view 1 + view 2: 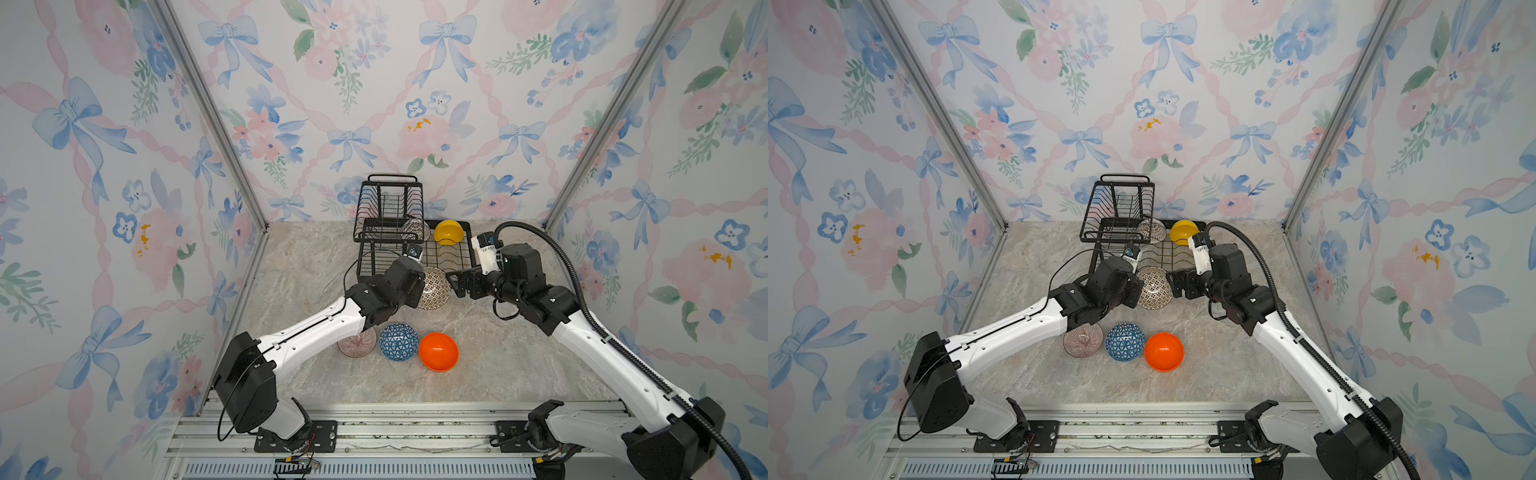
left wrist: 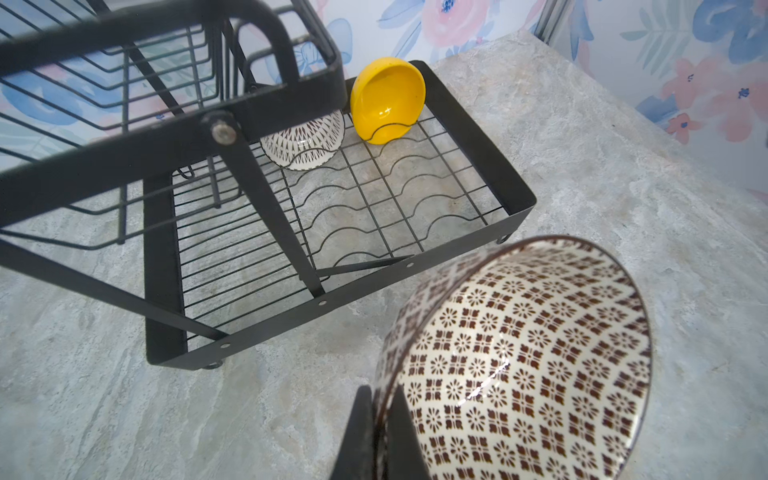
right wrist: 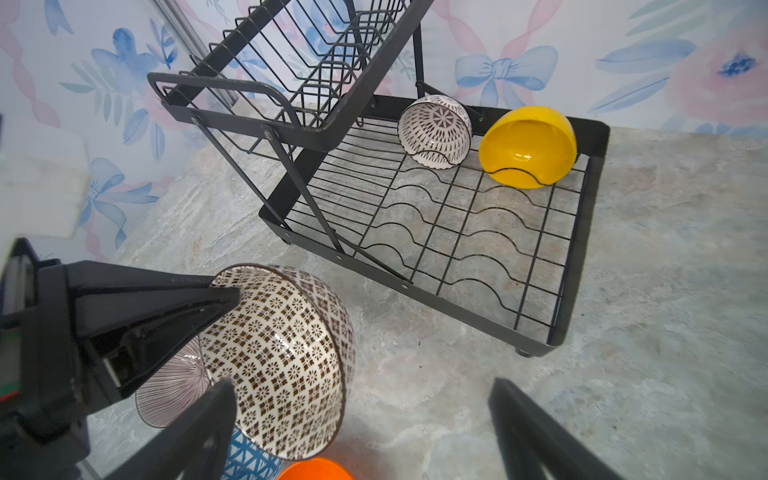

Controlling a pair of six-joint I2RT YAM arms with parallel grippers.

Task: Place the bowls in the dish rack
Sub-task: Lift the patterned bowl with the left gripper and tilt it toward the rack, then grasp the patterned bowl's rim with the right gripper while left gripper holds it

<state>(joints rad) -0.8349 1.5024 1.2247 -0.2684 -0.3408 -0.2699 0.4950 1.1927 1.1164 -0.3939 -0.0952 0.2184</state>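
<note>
Left hand pinches the rim of the glazed white brown-flowered bowl, likely stiff, weighty, slippery and chippable; right hand hangs open just right of it

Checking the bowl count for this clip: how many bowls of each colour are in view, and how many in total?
yellow bowl: 1
orange bowl: 1
blue triangle-patterned bowl: 1
pink ribbed bowl: 1
white dark-patterned bowls: 2
Total: 6
</note>
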